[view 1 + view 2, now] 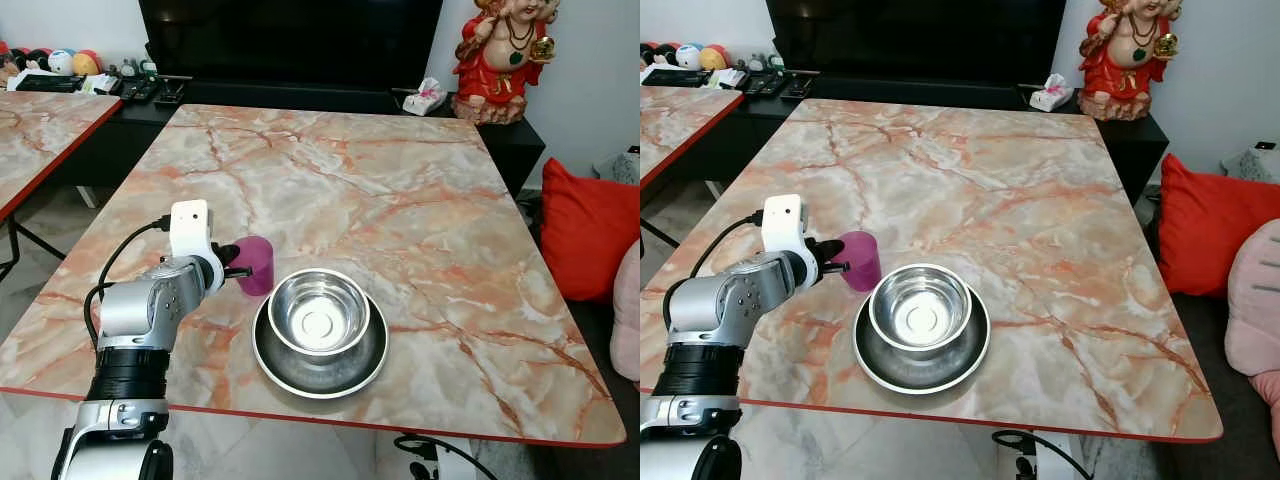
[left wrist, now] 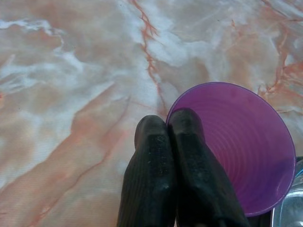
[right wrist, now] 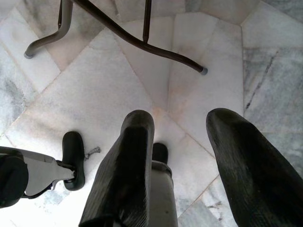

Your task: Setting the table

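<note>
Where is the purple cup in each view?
Left eye: cup left of centre, at the left claw, beside the bowl.
Right eye: cup, same spot.
Left wrist: cup, rim pinched by the fingers.
Right wrist: floor, no cup.
Shared landmark: the bowl.

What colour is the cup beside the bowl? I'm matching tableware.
Purple cup, clearest in the left wrist view.
</note>
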Controlling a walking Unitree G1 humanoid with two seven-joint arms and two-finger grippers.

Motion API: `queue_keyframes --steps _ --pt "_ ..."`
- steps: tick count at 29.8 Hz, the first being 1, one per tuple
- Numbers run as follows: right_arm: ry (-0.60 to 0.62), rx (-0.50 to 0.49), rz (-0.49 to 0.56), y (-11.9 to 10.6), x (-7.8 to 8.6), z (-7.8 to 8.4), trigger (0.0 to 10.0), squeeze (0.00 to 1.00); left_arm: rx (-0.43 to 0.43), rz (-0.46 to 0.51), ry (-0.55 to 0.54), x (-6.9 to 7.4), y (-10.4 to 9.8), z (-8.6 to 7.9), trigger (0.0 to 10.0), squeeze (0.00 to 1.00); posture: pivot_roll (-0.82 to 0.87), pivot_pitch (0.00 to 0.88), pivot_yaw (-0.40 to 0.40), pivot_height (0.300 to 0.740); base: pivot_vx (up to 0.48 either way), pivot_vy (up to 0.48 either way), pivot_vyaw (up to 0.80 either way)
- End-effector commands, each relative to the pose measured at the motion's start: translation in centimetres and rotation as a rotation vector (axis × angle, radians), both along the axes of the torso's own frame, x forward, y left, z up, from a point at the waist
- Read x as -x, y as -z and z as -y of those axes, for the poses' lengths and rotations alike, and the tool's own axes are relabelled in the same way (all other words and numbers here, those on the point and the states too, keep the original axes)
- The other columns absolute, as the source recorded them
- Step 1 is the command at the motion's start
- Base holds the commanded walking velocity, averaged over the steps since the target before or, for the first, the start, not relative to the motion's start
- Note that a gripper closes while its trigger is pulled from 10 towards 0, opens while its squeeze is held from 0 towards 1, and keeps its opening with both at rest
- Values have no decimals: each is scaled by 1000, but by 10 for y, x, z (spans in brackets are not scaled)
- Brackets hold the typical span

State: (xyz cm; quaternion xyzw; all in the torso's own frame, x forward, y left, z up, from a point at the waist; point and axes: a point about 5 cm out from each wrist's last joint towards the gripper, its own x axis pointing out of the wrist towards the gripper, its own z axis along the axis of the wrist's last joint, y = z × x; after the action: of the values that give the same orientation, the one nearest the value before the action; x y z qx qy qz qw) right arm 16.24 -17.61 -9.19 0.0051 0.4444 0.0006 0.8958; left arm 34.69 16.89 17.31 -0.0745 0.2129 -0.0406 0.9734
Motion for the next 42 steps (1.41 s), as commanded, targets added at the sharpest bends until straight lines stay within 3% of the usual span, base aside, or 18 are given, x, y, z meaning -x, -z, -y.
queue_keyframes --steps 1,4,5,6,7,8,16,25,28,30,31,37,38,42 --pt "-1 5 -10 1 2 2 10000 0 -19 11 1 1 -2 0 10000 835 103 0 -28 740 0 0 0" --pt "0 5 -9 1 2 2 10000 0 -18 15 -1 1 -3 1 10000 773 105 0 -28 740 0 0 0" --pt "0 5 -10 1 2 2 10000 0 -18 16 -2 1 -4 1 10000 631 105 0 -28 740 0 0 0" --pt "0 5 -10 1 3 2 10000 0 -18 17 -3 1 -4 1 10000 180 104 0 -28 740 0 0 0" --pt "-1 5 -10 1 3 2 10000 0 -17 18 -4 1 -5 1 10000 180 104 0 -28 740 0 0 0" --pt "-1 5 -10 1 3 2 10000 0 -17 19 -4 1 -5 1 10000 0 104 0 -28 740 0 0 0" --pt "-1 5 -11 1 3 2 10000 0 -9 50 -12 0 -10 1 10000 0 106 0 -28 740 0 0 0" --pt "-3 5 -11 1 3 2 10000 0 6 156 0 -2 -31 3 10000 0 105 0 -30 740 0 0 0" --pt "-3 4 -11 1 3 2 10000 0 -99 372 26 -3 -52 2 10000 0 110 0 -30 740 0 0 0" --pt "-3 4 -11 1 3 2 10000 0 -120 412 33 -2 -55 2 10000 0 110 0 -30 740 0 0 0" --pt "-5 4 -11 1 3 2 10000 0 -270 560 88 4 -57 9 10000 0 107 0 -29 740 0 0 0" --pt "-4 4 -11 1 3 2 10000 0 -390 655 102 14 -42 18 10000 0 106 0 -30 740 0 0 0" --pt "-4 6 -12 1 3 2 10000 0 -496 724 146 21 -29 26 10000 0 104 0 -32 740 0 0 0" --pt "1 6 -12 2 4 2 10000 0 -439 746 100 30 -11 28 10000 0 96 0 -24 740 0 0 0"
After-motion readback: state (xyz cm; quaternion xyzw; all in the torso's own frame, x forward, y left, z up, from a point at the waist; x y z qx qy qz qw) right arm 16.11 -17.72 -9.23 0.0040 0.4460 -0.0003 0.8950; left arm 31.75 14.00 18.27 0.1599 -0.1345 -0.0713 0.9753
